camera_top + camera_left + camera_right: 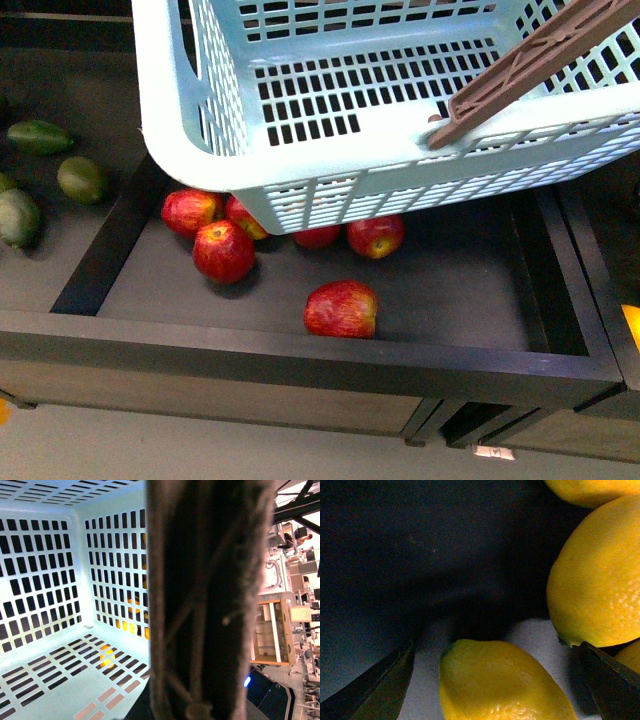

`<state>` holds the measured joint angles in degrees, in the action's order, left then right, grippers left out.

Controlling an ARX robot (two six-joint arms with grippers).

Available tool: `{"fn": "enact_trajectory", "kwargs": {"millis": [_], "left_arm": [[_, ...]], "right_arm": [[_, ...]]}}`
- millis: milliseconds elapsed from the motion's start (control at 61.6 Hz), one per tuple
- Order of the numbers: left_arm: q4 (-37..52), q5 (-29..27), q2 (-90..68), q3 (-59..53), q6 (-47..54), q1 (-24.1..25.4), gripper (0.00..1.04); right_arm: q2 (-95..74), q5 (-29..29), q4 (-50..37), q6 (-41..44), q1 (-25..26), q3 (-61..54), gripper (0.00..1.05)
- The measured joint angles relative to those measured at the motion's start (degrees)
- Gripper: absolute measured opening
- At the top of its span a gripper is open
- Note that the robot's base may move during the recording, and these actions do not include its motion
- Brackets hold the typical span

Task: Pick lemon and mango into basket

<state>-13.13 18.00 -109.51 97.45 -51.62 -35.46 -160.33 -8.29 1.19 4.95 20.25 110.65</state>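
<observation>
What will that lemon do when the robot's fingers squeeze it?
It may roll or twist: the lemon is a rounded oval, lying loose inside the open right gripper. Its pebbly skin probably helps the grip, and it looks firm rather than squashy.

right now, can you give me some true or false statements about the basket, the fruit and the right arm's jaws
1. No fruit lies in the visible part of the basket. True.
2. The apples in the bin below the basket are green. False: they are red.
3. The right gripper has its jaws open, one on each side of a lemon. True.
4. The basket's handle is turquoise. False: it is brown.
5. In the front view, the green fruits lie to the right of the apples. False: they lie to the left.
</observation>
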Motion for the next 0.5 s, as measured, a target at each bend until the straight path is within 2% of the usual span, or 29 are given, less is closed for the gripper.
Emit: {"fn": "enact_trajectory", "kwargs": {"millis": [114, 503], "left_arm": [[0.00, 0.07, 0.00, 0.00, -0.02, 0.00, 0.04], [0.00, 0.07, 0.02, 0.00, -0.02, 0.00, 0.04]], "right_arm": [[-2.10, 0.79, 0.96, 3.41, 0.61, 1.14, 0.96], [-4.90, 3.87, 2.32, 7.30, 2.10, 5.75, 0.96]]}}
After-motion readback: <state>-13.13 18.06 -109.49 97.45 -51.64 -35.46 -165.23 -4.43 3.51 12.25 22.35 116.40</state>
